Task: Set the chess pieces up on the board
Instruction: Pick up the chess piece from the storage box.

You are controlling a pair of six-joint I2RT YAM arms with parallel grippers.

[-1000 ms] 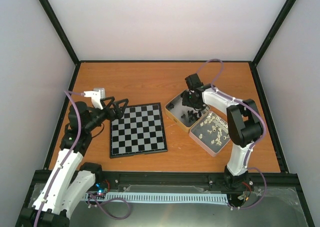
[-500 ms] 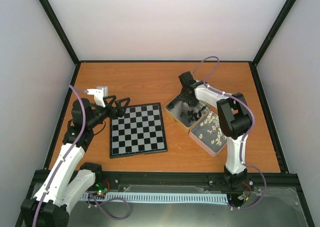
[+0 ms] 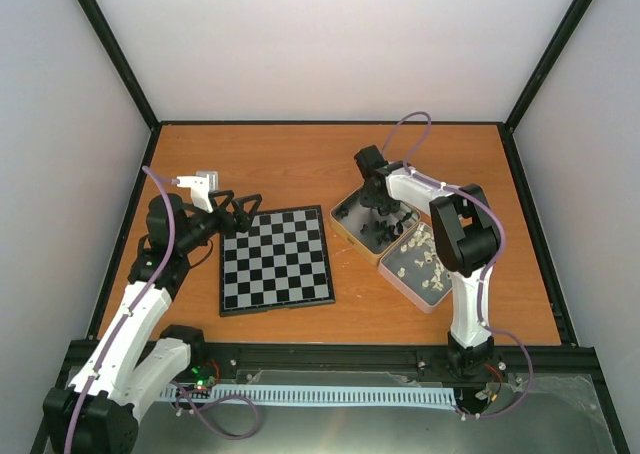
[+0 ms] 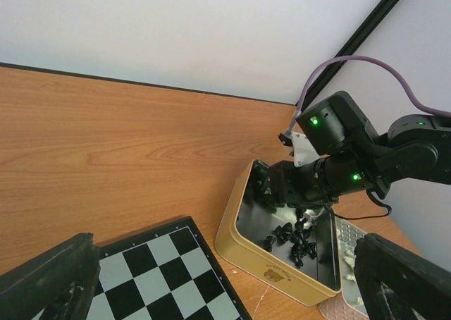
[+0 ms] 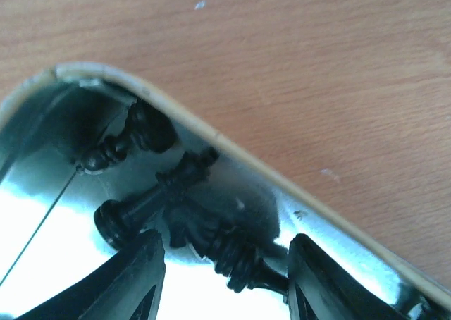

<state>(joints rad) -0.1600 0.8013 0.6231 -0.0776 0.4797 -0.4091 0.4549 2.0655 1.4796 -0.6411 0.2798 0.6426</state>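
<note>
The right gripper (image 5: 225,267), spread over black pieces (image 5: 211,239) crowded in the tin's (image 5: 176,111) corner, may pinch two; the left gripper (image 3: 237,215) hangs spread.

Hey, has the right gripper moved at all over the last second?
Yes. The right gripper has shifted left in the top view, judged against the gold tin, and now hangs nearer that tin's left edge.

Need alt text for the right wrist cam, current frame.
Right gripper, jaws apart, sits low over the rounded corner of a shiny tin where several black chess pieces lie tumbled on their sides, one between the fingers. Wooden table fills the upper right.
</note>
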